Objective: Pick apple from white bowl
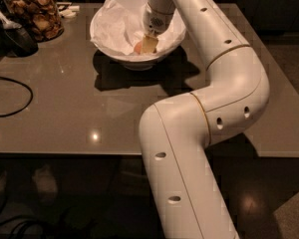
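The white bowl (112,28) with crumpled white paper lining stands at the far middle of the grey table. The apple (138,47) shows as a small orange-pink patch low in the bowl, mostly hidden by the gripper. My gripper (148,45) reaches down into the bowl from the right, its beige fingertips right beside the apple. My white arm runs from the bottom of the view up and over the bowl's right rim.
A glass jar of brown snacks (35,14) stands at the far left. A dark object (12,36) lies next to it, and a black cable (12,96) loops on the table's left side. The table's front edge (65,153) crosses the view below.
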Motion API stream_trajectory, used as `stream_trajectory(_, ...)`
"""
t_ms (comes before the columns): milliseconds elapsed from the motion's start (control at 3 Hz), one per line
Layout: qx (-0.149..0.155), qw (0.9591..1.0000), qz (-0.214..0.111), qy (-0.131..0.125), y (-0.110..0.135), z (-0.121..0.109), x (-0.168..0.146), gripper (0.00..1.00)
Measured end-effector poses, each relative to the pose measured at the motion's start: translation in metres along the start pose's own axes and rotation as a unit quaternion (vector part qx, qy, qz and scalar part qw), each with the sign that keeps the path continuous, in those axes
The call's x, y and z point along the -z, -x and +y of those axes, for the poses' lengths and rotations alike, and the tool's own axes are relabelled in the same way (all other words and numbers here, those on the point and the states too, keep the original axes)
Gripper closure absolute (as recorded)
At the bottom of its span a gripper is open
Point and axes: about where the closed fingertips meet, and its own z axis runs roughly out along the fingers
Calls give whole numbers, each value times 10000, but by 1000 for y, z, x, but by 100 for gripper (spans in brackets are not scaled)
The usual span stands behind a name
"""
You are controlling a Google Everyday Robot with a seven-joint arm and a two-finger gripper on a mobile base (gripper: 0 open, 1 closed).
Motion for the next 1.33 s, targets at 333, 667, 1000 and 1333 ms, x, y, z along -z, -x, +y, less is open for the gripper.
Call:
stream_trajectory(333,13,9991,-278,-323,7,-5,34,100)
stream_trajectory(667,82,9975,-499,-502,10,-1,68,100)
stream_trajectory(1000,115,9959,-575,-690,10,5,101,100)
stream_trajectory(1333,223,9939,-648,-862,15,16,137,100)
